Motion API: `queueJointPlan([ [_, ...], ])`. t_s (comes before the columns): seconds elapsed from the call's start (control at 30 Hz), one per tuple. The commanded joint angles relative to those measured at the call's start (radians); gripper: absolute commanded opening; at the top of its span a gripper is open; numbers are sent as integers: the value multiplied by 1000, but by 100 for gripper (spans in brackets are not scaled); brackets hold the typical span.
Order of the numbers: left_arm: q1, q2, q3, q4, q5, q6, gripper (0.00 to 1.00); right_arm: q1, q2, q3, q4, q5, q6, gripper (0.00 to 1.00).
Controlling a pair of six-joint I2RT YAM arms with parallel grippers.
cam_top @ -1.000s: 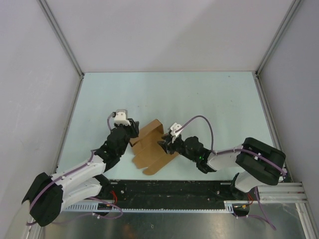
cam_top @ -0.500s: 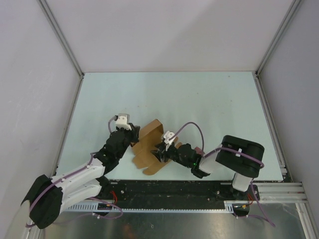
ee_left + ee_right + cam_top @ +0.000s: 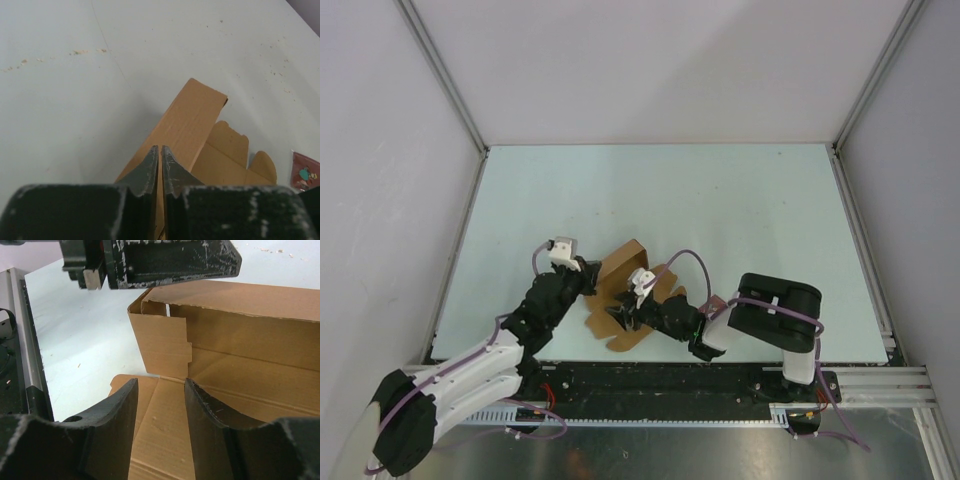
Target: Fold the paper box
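The brown paper box (image 3: 617,272) lies partly folded near the table's front, one long wall raised. My left gripper (image 3: 589,287) is shut just above that raised wall; in the left wrist view the cardboard panel (image 3: 192,117) runs away from the closed gripper (image 3: 160,148). My right gripper (image 3: 624,317) is open and low over the box's floor panel (image 3: 165,440). Its gripper (image 3: 160,387) faces the raised wall (image 3: 240,340) and a side tab (image 3: 162,347). The left gripper (image 3: 150,260) shows above that wall.
A small dark red square item (image 3: 306,172) lies on the table just right of the box. The black and metal front rail (image 3: 670,378) runs close on the near side of the grippers. The pale table (image 3: 720,200) stretches beyond the box to grey side walls.
My right gripper has moved left and nearer, from the box's right edge onto its floor, and the right arm swung with it. My left gripper shifted slightly nearer and has closed.
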Motion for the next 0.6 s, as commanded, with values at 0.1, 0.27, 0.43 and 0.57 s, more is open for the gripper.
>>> queueJointPlan([
  [0.1,5,-50,-39,1,71,-37,4,30,53,74,73,42,-19,51],
  [0.27,5,-57,-46,-21,67,-41,2,51,87,120,69,58,-46,53],
  [0.43,5,-34,-43,-36,79,-47,0,78,129,158,72,88,-72,54],
  [0.57,5,-36,-42,-59,82,-49,0,97,176,182,102,151,-86,54],
])
